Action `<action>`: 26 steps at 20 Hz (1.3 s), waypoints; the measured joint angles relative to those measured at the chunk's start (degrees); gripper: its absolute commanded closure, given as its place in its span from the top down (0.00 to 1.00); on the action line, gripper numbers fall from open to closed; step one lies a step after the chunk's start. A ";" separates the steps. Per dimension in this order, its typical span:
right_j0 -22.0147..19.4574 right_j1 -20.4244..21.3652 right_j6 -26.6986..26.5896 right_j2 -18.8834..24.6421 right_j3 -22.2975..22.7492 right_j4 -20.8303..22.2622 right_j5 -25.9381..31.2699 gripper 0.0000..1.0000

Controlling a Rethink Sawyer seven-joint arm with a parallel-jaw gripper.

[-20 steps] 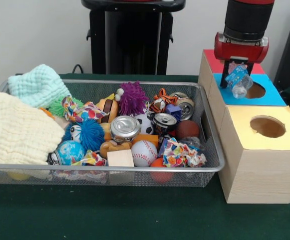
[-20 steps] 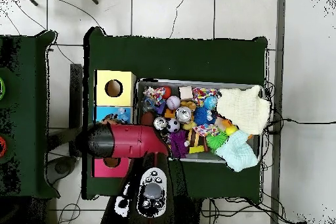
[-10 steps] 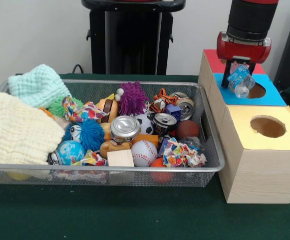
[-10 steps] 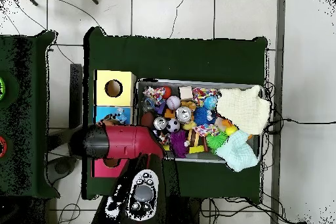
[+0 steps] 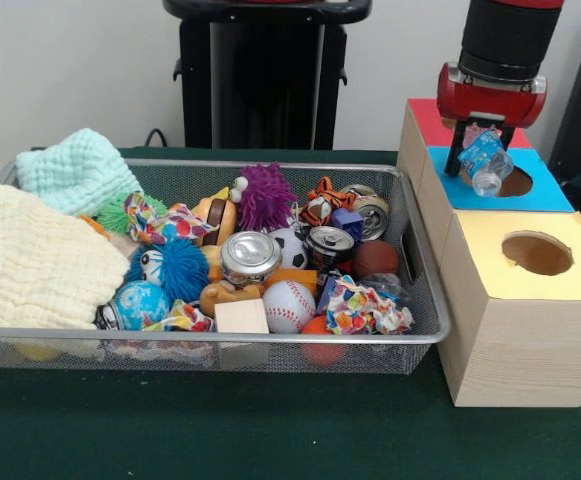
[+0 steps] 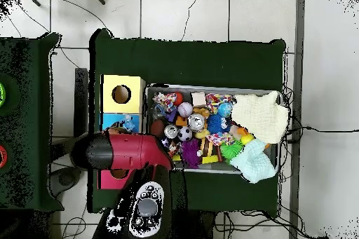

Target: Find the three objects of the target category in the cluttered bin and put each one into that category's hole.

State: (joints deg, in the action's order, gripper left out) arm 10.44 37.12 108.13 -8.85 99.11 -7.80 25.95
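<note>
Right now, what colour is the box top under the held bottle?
Blue: the box top beneath the bottle shows best in the front view.

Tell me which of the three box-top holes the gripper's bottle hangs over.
The hole in the blue box top, the middle one. The gripper holds the clear plastic bottle at its edge; the yellow top's hole lies open nearer the camera.

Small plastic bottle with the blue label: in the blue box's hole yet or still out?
Out. The small clear plastic bottle with the blue label hangs tilted, cap end down, in the tool above the blue-topped box; its round hole is beside it.

front: low, close, across table | overhead: high, straight down | shared: bin [image 5: 410, 262] (and boxes [image 6: 120, 94])
</note>
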 measured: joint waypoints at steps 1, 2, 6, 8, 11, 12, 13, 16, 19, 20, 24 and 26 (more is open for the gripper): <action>0.04 -0.02 0.00 -0.02 -0.02 -0.06 0.00 0.00; 0.09 -0.04 0.00 -0.07 -0.05 -0.08 0.01 0.00; 0.67 -0.35 0.00 -0.66 -0.38 -0.42 0.02 0.00; 1.28 -0.58 0.00 -1.25 -0.61 -0.77 0.02 0.00; 2.11 -0.91 0.00 -2.08 -0.90 -1.38 0.01 0.00; 2.42 -1.05 0.00 -2.38 -1.03 -1.64 0.00 0.00; 2.63 -1.15 0.00 -2.58 -1.12 -1.81 0.01 0.00; 3.46 -1.49 0.00 -3.07 -1.55 -2.62 -0.06 0.00; 4.44 -1.92 0.00 -2.91 -2.26 -3.90 -0.07 0.00; 5.07 -2.18 0.01 -2.85 -2.64 -4.75 -0.07 0.00; 6.45 -2.84 0.00 -2.82 -3.57 -6.34 -0.01 0.00; 6.46 -2.88 0.00 -2.85 -3.57 -6.57 -0.01 0.00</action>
State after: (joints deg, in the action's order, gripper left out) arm 16.91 34.24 108.13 -11.70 95.54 -14.37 25.94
